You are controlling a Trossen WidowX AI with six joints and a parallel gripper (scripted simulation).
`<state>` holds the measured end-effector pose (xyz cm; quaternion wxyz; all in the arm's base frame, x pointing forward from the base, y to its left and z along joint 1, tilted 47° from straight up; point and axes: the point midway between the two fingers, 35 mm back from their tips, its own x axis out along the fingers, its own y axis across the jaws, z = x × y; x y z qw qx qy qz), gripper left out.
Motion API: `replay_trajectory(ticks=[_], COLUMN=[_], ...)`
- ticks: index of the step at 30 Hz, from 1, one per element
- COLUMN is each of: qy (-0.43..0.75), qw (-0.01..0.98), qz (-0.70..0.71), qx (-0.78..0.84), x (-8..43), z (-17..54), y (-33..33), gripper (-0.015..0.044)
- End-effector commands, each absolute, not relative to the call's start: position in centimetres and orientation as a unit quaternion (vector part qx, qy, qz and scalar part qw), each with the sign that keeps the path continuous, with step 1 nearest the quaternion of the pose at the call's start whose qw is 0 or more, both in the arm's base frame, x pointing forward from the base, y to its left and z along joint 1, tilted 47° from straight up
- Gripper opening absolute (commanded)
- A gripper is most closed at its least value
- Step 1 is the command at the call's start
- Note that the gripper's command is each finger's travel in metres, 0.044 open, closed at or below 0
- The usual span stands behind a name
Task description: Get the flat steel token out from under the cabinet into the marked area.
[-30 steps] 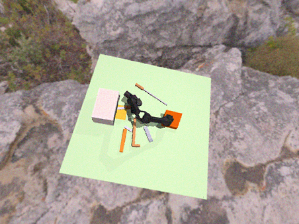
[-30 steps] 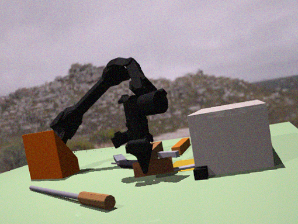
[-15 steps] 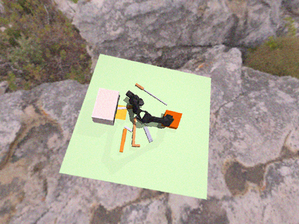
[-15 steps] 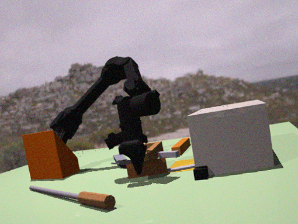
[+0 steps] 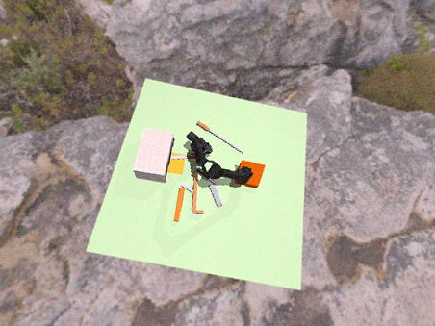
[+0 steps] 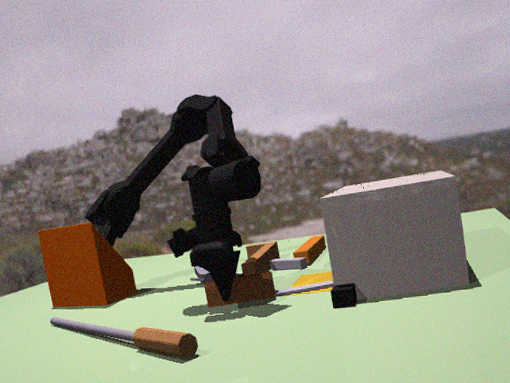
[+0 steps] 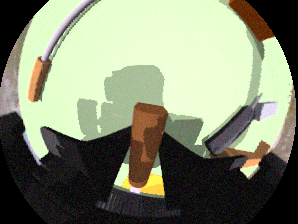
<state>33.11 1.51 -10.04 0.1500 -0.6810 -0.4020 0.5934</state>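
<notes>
The white cabinet [image 5: 154, 153] [image 6: 394, 238] stands beside the yellow marked area [image 5: 177, 166] [image 6: 313, 281] [image 7: 156, 185]. My gripper [image 6: 227, 295] [image 7: 146, 131] is low over the table and shut on the brown handle [image 6: 258, 288] [image 7: 147, 122] of a tool. The tool's thin grey shaft [image 5: 178, 157] [image 6: 303, 288] runs across the marked area to the cabinet's front edge; whether its tip is under the cabinet is hidden. I cannot see the steel token in any view.
A rod tool with an orange-brown handle [image 5: 202, 125] [image 6: 166, 342] [image 7: 39, 80] lies to one side. On the other lie an orange bar [image 5: 179, 204] [image 6: 309, 250], a brown L-shaped piece [image 5: 196, 195] and a grey flat blade [image 5: 216, 196]. A black block [image 6: 344, 296] is at the cabinet's corner.
</notes>
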Motion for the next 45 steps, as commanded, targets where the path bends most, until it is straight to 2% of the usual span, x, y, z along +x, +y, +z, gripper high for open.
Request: replay_trajectory(ticks=[1,45], qy=[-0.403,-0.402], qw=[0.151,0.151], qz=[0.595,0.596], qx=[-0.679,-0.679], x=[32.2,25.7], z=[-10.3,-12.4], y=[1.3,-1.0], gripper=[0.0000,0.0000])
